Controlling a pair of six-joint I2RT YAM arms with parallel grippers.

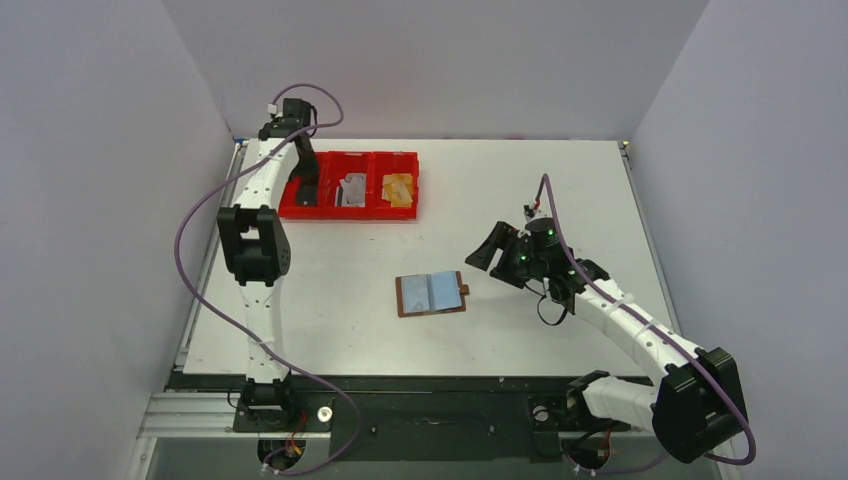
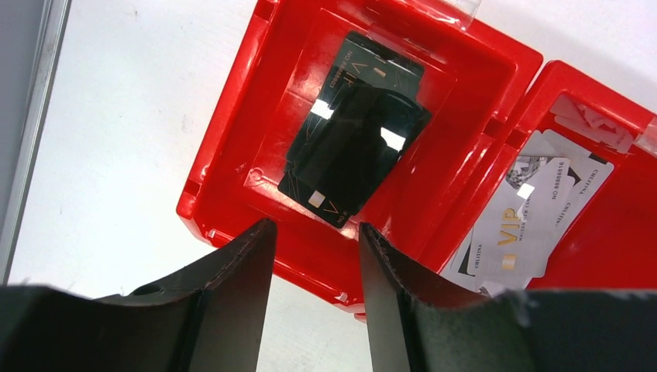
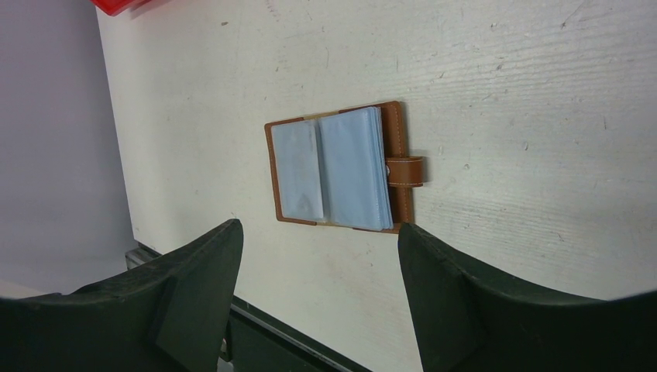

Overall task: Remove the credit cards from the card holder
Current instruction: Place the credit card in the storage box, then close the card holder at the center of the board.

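The brown card holder lies open on the table, pale blue pockets up and strap tab to the right; in the right wrist view the holder sits just beyond the fingertips. My right gripper hovers to its right, jaws partly open and empty. The credit cards lie in the red tray: black ones in the left compartment, silver-grey ones in the middle, orange ones on the right. My left gripper is above the tray's near-left edge, open with nothing between its fingers.
The red three-compartment tray stands at the back left of the white table. Grey walls close in the left, right and back sides. A dark rail runs along the near edge by the arm bases.
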